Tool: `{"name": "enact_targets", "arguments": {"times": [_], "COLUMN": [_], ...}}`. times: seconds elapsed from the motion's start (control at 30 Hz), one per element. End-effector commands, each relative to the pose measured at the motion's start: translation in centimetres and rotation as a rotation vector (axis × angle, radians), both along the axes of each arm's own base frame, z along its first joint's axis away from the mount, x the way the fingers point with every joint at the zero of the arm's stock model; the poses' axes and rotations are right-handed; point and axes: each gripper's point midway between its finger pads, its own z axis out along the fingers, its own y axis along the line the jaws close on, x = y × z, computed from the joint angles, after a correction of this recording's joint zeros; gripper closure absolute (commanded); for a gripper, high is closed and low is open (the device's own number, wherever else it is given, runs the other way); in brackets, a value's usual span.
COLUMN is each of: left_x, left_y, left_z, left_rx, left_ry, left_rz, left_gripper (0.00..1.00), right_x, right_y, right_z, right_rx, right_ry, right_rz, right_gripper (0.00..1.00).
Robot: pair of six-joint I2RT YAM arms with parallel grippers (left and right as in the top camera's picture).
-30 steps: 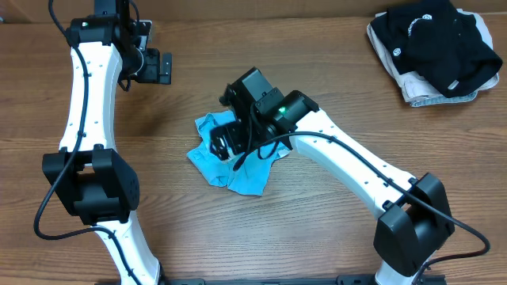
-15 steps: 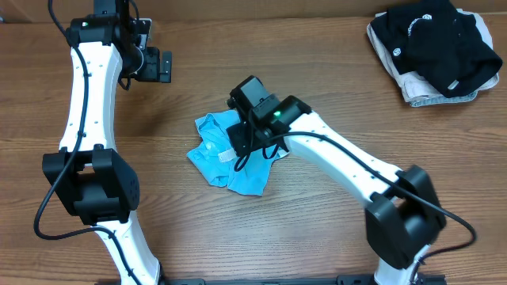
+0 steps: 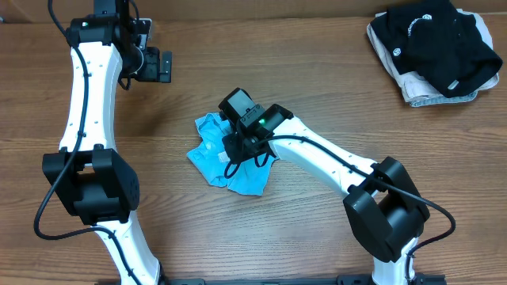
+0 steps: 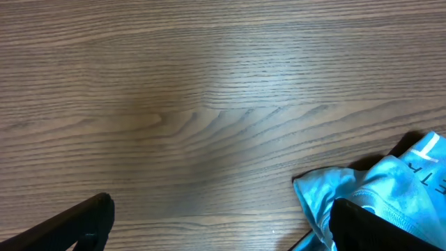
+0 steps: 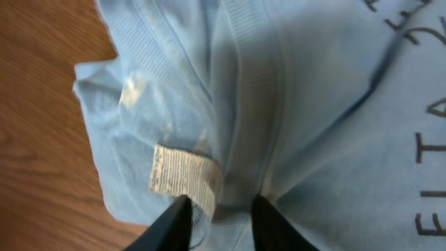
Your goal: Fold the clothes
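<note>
Now T-shirt (image 5: 313, 104) collar fold sits btwn closing right claw (image 5: 220, 207) jaws.

T-shirt (image 3: 207, 157) middle hidden under the right arm (image 3: 317, 152), lettering (image 5: 426, 150) cropped at the edge, right gripper (image 5: 217, 217) and left gripper (image 4: 223, 226) fingertips cut off below

My sky-blue T-shirt (image 3: 207, 158) lies in front of me as a crumpled, unfolded heap, its edges sticking out unevenly. I see its ribbed collar bunched into creases, the white label (image 5: 182, 174) facing up, printed letters alongside.
</note>
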Motion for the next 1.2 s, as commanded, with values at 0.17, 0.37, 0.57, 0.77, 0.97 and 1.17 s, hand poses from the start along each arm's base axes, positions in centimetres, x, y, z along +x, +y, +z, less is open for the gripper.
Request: {"name": "enact_targets", "arguments": {"times": [0.17,0.37,0.57,0.77,0.97,1.17], "left_x": [0.4,0.4,0.4,0.4,0.4,0.5], "left_y": [-0.1,-0.1,-0.1,-0.1,-0.1,-0.1], "left_z": [-0.2,-0.2,-0.2,-0.2,-0.2,-0.2], "left_rx": [-0.014,-0.014,-0.013,-0.013,-0.013,-0.013], "left_ry": [-0.002,-0.001,-0.002,-0.001,-0.005,-0.005], "left_rz": [0.008,0.007,0.008,0.008,0.008,0.007], "left_gripper": [0.0,0.0,0.0,0.0,0.0,0.0], "right_x": [0.8,1.2,1.2,0.1,-4.1,-9.3], "right_y": [-0.5,-0.7,-0.6,1.4,5.9,7.9], "right_z": [-0.8,-1.0,-1.2,1.3,5.0,3.6], "right_rx": [-0.031,-0.048,-0.054,-0.039,-0.002,-0.034], "right_ry": [-0.018,-0.037,-0.039,-0.056,-0.052,0.001], "right_rz": [-0.054,-0.063,-0.061,-0.007,0.137,0.257], "right_gripper": [0.76,0.81,0.96,0.96,0.96,0.96]}}
